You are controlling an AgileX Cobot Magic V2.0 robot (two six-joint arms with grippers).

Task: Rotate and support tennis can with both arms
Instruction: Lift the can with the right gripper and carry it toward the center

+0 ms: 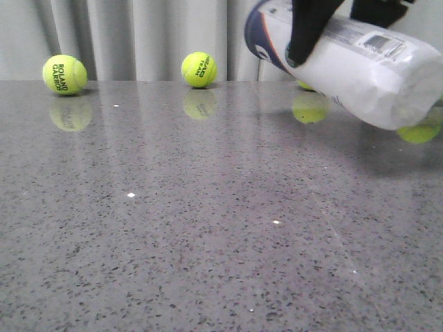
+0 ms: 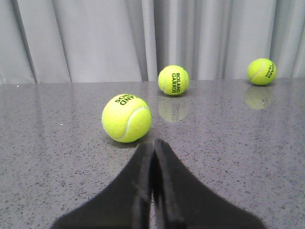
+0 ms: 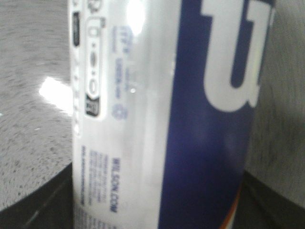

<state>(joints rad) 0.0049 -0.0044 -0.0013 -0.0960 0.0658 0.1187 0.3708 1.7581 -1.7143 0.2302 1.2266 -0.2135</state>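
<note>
Speckled grey table with a pale curtain behind. At far left by the back edge, a yellow-green tennis ball marked Roland Garros; further right, a second ball. In the left wrist view, left gripper pressed fully closed on nothing, low over the table, with a nearer ball just ahead. At upper right, tennis can held off the table, tilted, navy end higher, clamped around its middle by the black right gripper. More balls partly hidden behind the can
</note>
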